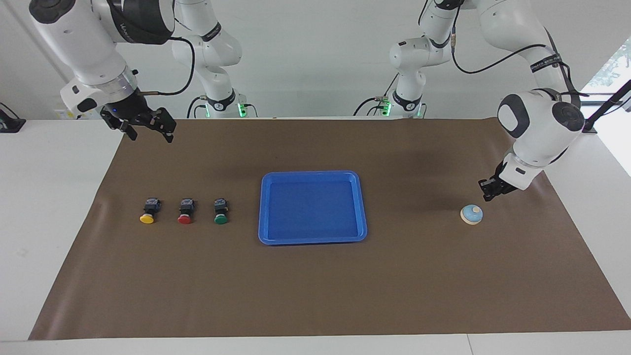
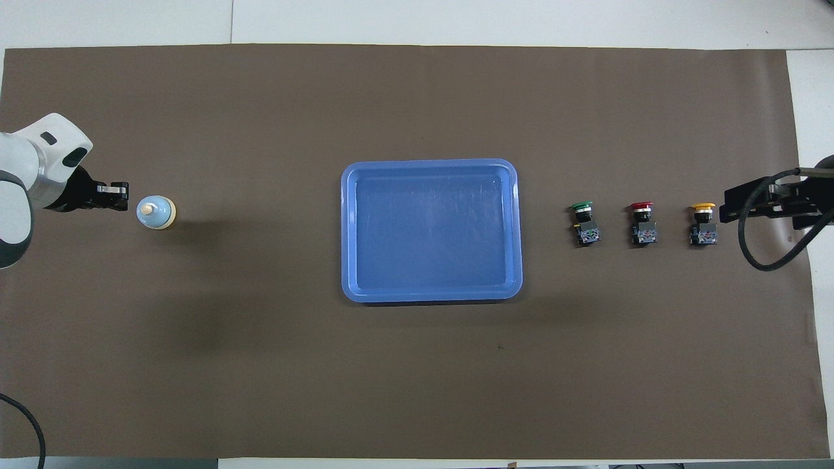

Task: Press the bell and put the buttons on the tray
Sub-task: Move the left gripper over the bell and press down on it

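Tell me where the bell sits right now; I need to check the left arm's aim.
The bell rests on the brown mat toward the left arm's end of the table, well apart from the blue tray, with the shut left gripper raised close beside it.

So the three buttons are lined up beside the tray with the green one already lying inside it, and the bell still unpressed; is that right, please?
Not quite: the green button is not in the tray. The overhead view shows it on the brown mat beside the tray, in line with the red button and yellow button. The bell part holds: the shut left gripper is near but not on it.
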